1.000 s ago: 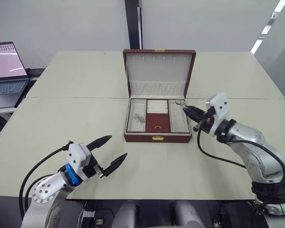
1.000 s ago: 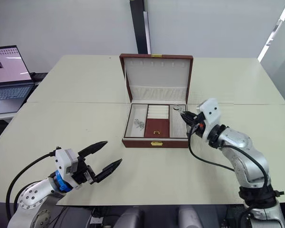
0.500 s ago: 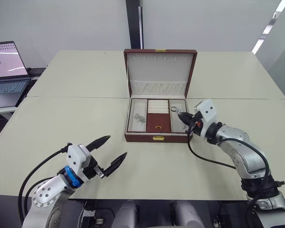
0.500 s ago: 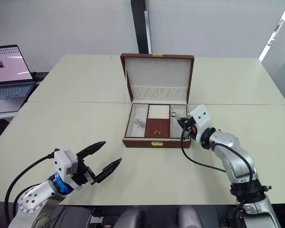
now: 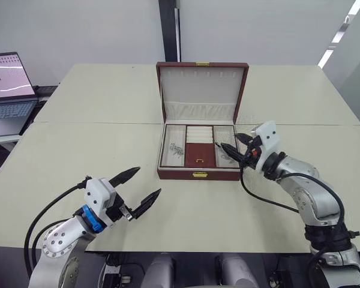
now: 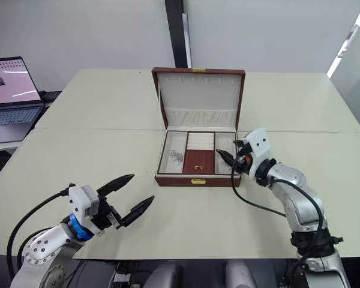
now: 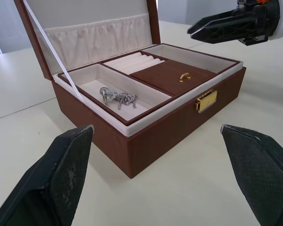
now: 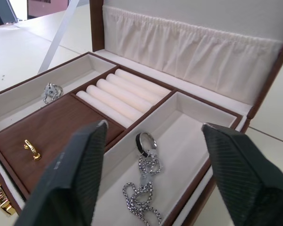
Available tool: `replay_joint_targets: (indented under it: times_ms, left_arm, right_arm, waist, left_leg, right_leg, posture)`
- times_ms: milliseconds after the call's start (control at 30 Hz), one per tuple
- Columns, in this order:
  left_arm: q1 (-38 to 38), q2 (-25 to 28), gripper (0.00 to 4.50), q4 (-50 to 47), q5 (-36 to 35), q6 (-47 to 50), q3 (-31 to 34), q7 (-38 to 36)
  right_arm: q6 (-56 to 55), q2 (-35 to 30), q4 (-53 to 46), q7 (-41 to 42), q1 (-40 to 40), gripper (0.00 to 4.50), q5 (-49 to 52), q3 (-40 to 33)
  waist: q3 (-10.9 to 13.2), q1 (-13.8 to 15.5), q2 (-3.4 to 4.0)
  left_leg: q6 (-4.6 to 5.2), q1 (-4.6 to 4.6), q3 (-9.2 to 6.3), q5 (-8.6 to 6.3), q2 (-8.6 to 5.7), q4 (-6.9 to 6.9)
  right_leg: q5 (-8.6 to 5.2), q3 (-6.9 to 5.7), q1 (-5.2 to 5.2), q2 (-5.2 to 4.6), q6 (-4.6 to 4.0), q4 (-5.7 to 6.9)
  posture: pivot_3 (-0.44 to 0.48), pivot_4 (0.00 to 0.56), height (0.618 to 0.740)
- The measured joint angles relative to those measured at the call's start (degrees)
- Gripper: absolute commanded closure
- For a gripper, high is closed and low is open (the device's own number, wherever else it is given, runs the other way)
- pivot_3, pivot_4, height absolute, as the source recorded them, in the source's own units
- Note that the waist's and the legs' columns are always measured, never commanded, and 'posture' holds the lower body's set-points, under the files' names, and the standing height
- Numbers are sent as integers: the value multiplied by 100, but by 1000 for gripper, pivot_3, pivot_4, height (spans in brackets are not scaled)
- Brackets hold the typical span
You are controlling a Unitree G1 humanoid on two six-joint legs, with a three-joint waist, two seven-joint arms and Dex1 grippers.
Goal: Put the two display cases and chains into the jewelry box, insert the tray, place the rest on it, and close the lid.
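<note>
The open jewelry box is seen at frame centre on the table, a chain with ring lying in its right compartment. The right gripper, fingers apart, is held over it; the left gripper, fingers spread, sits lower left.

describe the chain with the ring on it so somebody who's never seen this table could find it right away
Start at the open brown jewelry box in the middle of the table. Its tray has three sections; look in the one nearest the right hand. That chain carries a dark ring, unlike the small silver tangle in the opposite section.
</note>
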Motion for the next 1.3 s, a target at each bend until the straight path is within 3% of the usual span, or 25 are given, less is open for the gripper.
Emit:
replay_joint_targets:
  times_ms: [33, 333, 567, 800, 1300]
  left_arm:
    - [-35, 9, 0, 20, -2, 7, 10, 7]
    - [-449, 358, 0, 884, -161, 584, 677, 220]
    - [-1175, 828, 0, 2063, 66, 639, 1132, 389]
    - [-1299, 825, 0, 2424, 257, 710, 1304, 900]
    - [-1390, 926, 0, 2473, 345, 878, 1376, 1027]
  right_arm:
    - [-5, -51, -16, 35, 61, 26, 59, -68]
    - [-704, -937, 350, 895, 1043, 26, 280, -1104]
    - [-1647, -1399, 1563, 1517, 1439, 26, 220, -1630]
    - [-1987, -1425, 2083, 1549, 1452, 26, 99, -1741]
    - [-2024, -1351, 1848, 1352, 1691, 26, 78, -1739]
  waist:
    - [0, 3, 0]
    - [1, -4, -1]
    - [2, -25, -1]
    - [2, -13, -2]
    - [2, -3, -1]
  left_leg:
    - [0, -1, -1, 0, 0, 0]
    - [1, 3, 2, 0, -1, 0]
    - [1, 9, 9, 0, 2, 0]
    - [0, 7, 6, 0, 2, 0]
    - [0, 6, 4, 0, 2, 0]
  right_leg:
    - [0, -1, 1, 0, 0, -1]
    - [0, -2, 4, 0, 0, 1]
    - [0, 4, 4, 2, 0, 2]
    - [0, 4, 5, -1, 0, 2]
    - [0, 3, 5, -4, 0, 2]
  posture:
    - [0, 150, 740]
    - [0, 150, 740]
    - [0, 150, 740]
    - [0, 150, 740]
    - [0, 150, 740]
